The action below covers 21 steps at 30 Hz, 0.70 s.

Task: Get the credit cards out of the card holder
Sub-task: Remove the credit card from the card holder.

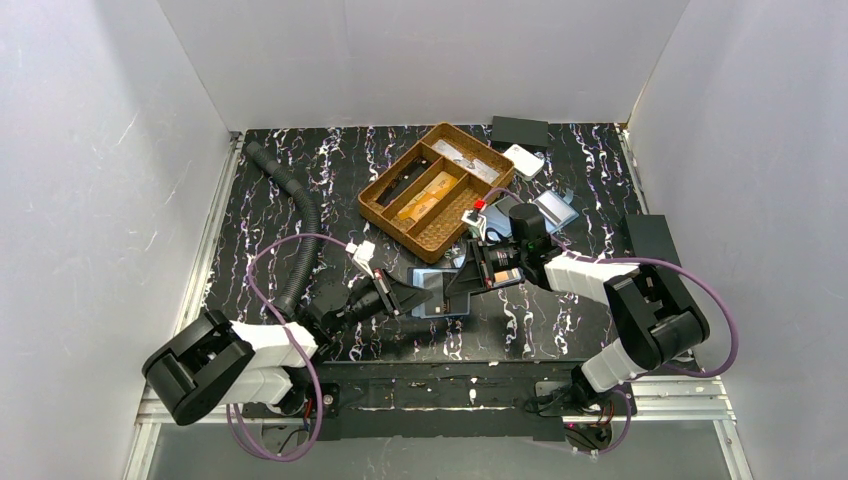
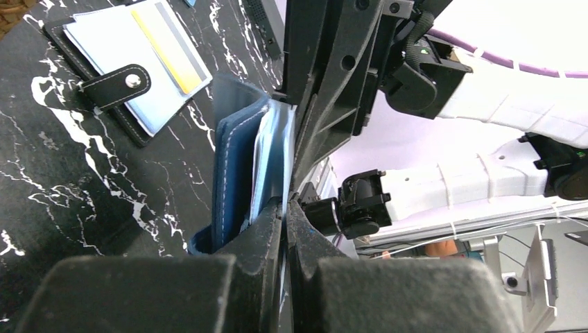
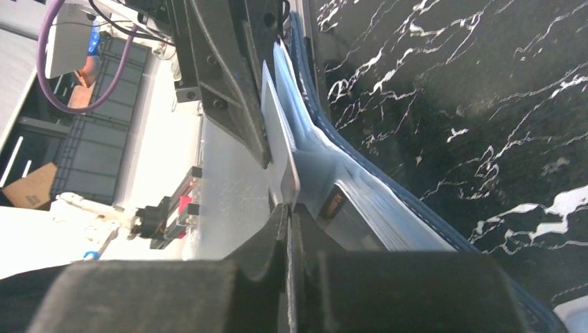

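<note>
The blue card holder point(image 1: 437, 286) is held open in the air between my two grippers. My left gripper point(image 1: 408, 297) is shut on one of its thin inner leaves, the fingertips meeting at the holder's lower edge point(image 2: 286, 202) beside the stitched blue cover point(image 2: 236, 166). From the other side, my right gripper point(image 1: 462, 283) is shut point(image 3: 289, 208) on a thin pale flat sheet point(image 3: 281, 149) sticking out of the holder point(image 3: 409, 222). I cannot tell whether that sheet is a card or a sleeve. An orange-brown edge point(image 3: 333, 205) shows inside a clear sleeve. No credit cards show clearly.
A second, black-edged holder point(image 2: 111, 66) with a snap strap lies open behind, showing a yellow strip point(image 2: 166, 48). A wicker tray point(image 1: 385, 215) with compartments stands at the back. A black hose point(image 1: 300, 220) runs on the left. A black box point(image 1: 520, 130) and a white item point(image 1: 524, 160) sit behind.
</note>
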Each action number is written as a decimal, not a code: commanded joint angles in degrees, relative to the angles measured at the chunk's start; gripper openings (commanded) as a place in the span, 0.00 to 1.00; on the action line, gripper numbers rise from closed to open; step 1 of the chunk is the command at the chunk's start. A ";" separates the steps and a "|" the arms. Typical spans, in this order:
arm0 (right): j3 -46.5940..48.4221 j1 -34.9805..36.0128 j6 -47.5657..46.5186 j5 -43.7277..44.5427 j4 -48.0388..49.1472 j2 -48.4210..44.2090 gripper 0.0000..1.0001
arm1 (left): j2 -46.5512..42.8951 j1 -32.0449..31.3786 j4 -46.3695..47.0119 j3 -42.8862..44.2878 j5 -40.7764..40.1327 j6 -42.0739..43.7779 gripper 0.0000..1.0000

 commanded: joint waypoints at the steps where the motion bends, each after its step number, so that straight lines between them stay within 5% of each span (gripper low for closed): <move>1: 1.06 0.41 -2.34 -0.60 -0.71 -1.35 0.02 | 0.44 -0.30 4.34 1.35 -0.42 0.10 0.00; 4: 1.33 -0.06 -4.00 -0.10 -2.36 -1.24 0.01 | -0.04 -0.34 4.35 0.17 -1.23 -0.19 0.01; 8: 1.33 -0.66 -5.78 0.47 -3.92 -1.24 0.01 | -0.18 -0.33 4.35 -1.73 -2.65 -0.91 0.19; 12: 1.55 -0.76 -8.31 2.19 -6.47 -0.31 0.01 | 1.24 -0.33 4.35 -2.87 -2.74 -1.69 0.26; 18: 2.74 -0.76 -13.23 5.22 -12.01 2.36 0.01 | 3.99 -0.31 5.81 -5.18 -4.04 -1.84 0.02; 21: 3.55 -0.76 -17.04 7.87 -16.47 2.92 0.01 | 4.69 -0.17 5.86 -6.78 -5.34 -1.76 0.00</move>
